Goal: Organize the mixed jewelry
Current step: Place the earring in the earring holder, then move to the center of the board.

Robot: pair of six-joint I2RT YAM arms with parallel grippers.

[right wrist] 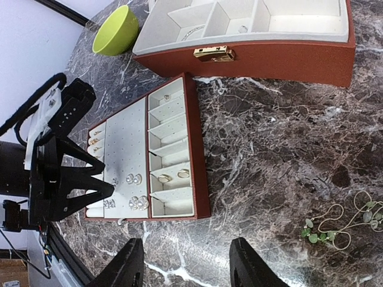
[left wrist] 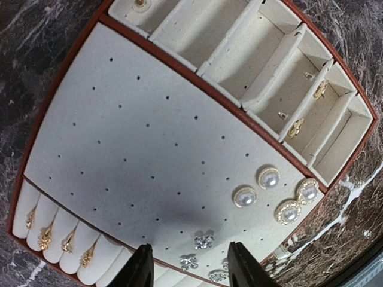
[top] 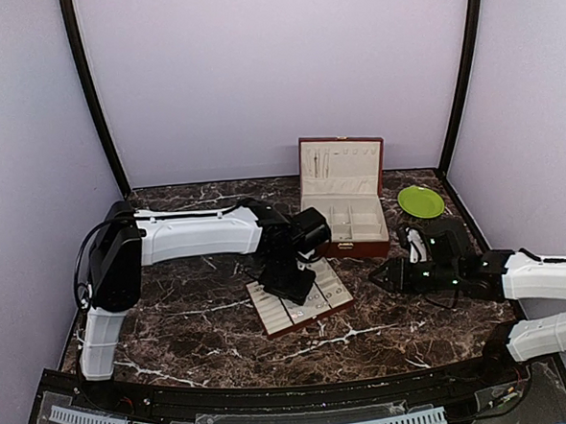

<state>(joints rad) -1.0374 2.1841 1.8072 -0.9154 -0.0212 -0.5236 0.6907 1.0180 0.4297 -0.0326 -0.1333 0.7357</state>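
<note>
Red-brown tray (right wrist: pixel 200 173) w/ cream lining lies flat on the dark marble table (top: pixel 194 333), just in front of the open red-brown box (top: pixel 344 194). L claw (left wrist: pixel 190 266) hangs right over the tray, pointing down. Its fingers are spread w/ nothing between them. Four pearl studs (left wrist: pixel 268 177) w/ gold rims sit close together on the tray's holey pad, near one corner. Silver flower studs (left wrist: pixel 203 240) sit just beside them, by the claw tips. Gold drop earrings (left wrist: pixel 45 236) rest in the roll slots at one edge. Small gold hoops (left wrist: pixel 320 89) lie in the little side pockets. R claw (right wrist: pixel 187 263) is low over bare table, apart from the tray, fingers spread too & holding nothing. A thin necklace (right wrist: pixel 341 224) w/ small leaf bits lies loose on the table, well apart from the tray. Lime green bowl (right wrist: pixel 116 30) sits near a corner of the box. Green plate (top: pixel 421 201) lies on the box's right.
</note>
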